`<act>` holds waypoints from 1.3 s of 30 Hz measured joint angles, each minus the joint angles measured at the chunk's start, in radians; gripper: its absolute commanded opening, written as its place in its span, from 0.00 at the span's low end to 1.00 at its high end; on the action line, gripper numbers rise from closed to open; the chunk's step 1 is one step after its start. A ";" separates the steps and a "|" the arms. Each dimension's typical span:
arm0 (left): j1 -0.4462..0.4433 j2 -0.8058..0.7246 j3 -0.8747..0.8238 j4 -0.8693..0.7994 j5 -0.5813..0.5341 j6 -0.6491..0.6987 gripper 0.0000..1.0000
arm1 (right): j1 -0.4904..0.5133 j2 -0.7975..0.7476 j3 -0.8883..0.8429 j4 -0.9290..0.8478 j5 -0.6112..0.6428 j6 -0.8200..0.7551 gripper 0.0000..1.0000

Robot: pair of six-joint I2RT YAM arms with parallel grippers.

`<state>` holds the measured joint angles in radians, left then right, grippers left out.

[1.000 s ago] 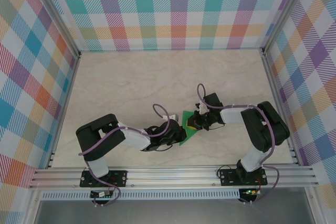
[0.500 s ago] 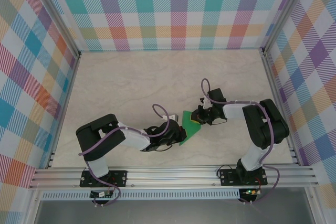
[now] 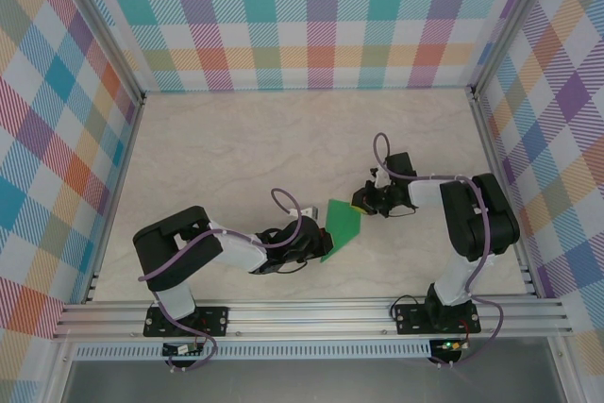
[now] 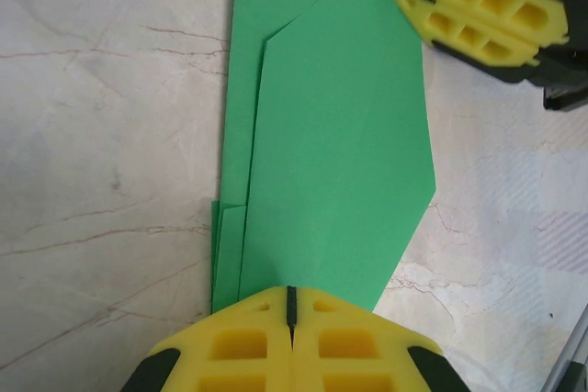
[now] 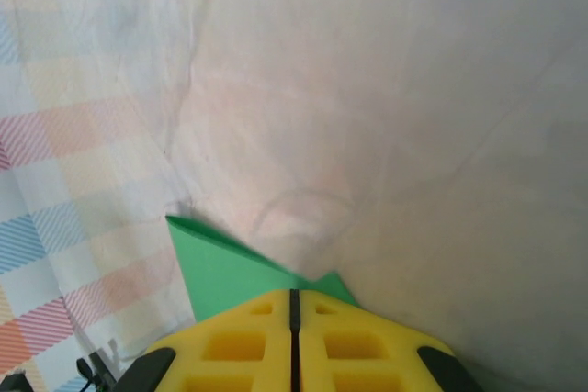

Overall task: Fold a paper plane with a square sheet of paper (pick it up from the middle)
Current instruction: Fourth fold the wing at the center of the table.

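Folded green paper (image 3: 342,221), pinched at one end

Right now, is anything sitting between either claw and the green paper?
Nothing visible is. The left claw is closed on one end of the folded green paper, and the right claw is shut and sliding over the opposite end, at a corner.
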<state>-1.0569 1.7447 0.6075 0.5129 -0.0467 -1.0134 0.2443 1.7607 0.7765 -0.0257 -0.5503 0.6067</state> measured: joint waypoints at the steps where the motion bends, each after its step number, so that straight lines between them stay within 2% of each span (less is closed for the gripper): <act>1: 0.000 -0.001 -0.002 0.001 0.000 0.000 0.03 | -0.006 0.005 0.006 0.001 0.003 -0.003 0.08; 9: 0.000 -0.002 -0.007 0.011 0.002 0.008 0.03 | -0.016 0.019 0.018 -0.010 -0.015 -0.017 0.09; 16: 0.001 -0.001 -0.014 0.024 0.004 0.008 0.03 | -0.039 -0.010 0.037 -0.055 0.029 -0.040 0.09; 26: 0.001 0.001 -0.018 0.043 0.005 0.007 0.03 | -0.044 -0.149 0.037 -0.123 0.033 -0.036 0.11; 39: -0.001 0.002 0.002 0.011 0.002 0.004 0.03 | 0.004 -0.370 0.032 -0.254 0.073 0.116 0.14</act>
<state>-1.0580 1.7470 0.6098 0.5243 -0.0448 -1.0092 0.2485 1.3911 0.8089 -0.2802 -0.4774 0.7231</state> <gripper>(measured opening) 0.048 0.136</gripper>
